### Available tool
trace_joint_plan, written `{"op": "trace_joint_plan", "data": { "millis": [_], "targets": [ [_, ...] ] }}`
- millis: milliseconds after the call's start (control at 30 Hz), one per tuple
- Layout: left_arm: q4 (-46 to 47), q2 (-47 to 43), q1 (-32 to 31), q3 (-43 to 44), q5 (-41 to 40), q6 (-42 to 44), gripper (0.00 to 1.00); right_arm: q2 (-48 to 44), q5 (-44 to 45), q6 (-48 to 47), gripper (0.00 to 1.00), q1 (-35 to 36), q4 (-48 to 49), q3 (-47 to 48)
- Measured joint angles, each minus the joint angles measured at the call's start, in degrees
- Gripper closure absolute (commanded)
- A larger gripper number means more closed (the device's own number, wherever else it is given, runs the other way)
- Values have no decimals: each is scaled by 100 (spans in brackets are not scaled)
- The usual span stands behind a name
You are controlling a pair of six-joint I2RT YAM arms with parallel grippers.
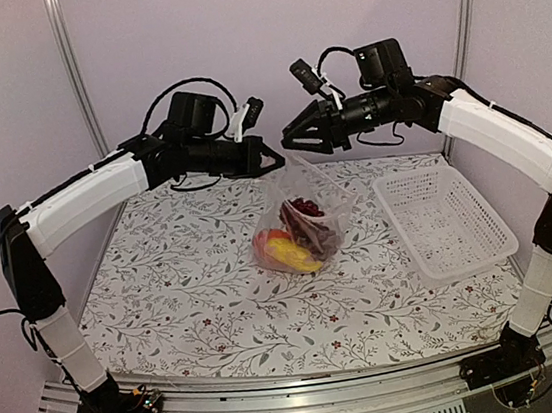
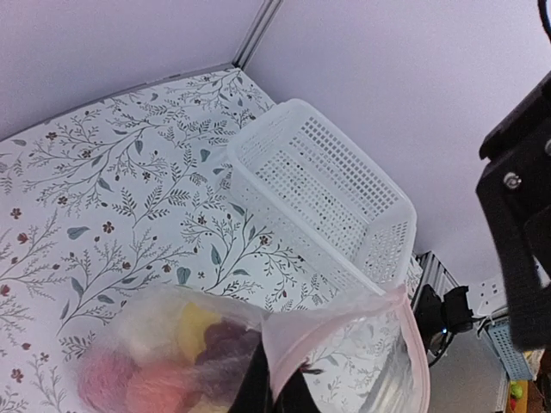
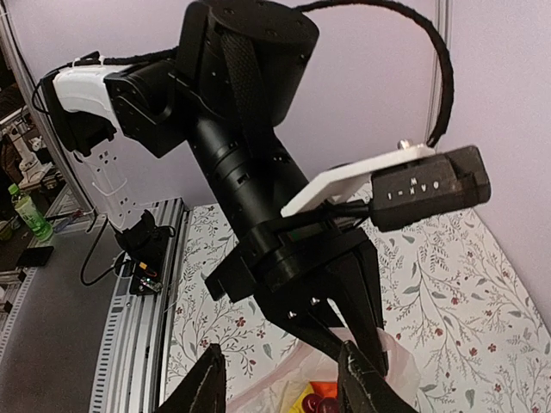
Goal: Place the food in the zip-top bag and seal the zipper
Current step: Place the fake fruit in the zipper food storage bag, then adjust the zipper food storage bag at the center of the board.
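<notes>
Transparent crinkly plastic zip-top bag [image 1: 309,210], toy food [image 1: 287,250] inside, is held up by the left gripper [image 1: 272,160] clamped on its mouth edge; the right gripper [image 1: 290,139], jaws apart, hovers just above that mouth.

A white mesh basket [image 1: 446,221] sits upright on the right side of a table [image 1: 185,288] covered in a leafy-sprig cloth, with pale lilac walls [image 1: 264,27] behind and a metal rail [image 1: 300,405] along the near edge.

zip-top bag [image 1: 329,212] 1 | white basket [image 1: 448,215] 1 | grape bunch [image 1: 305,206] 1 | left pincer [image 1: 275,158], right pincer [image 1: 287,142]: 2
</notes>
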Motion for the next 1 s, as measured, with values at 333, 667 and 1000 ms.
{"op": "trace_joint_plan", "data": {
  "millis": [333,667,1000],
  "targets": [
    [-72,-2,94,0,-26,33,98,-81,389,-1196,48,74,-1521,254],
    [-472,-2,107,168,11,278,96,-92,2149,-2118,40,1355,-2229,-295],
    [-730,-4,114,227,-79,560,84,391,3733,-2072,65,1757,-2267,-63]
  ]
}}
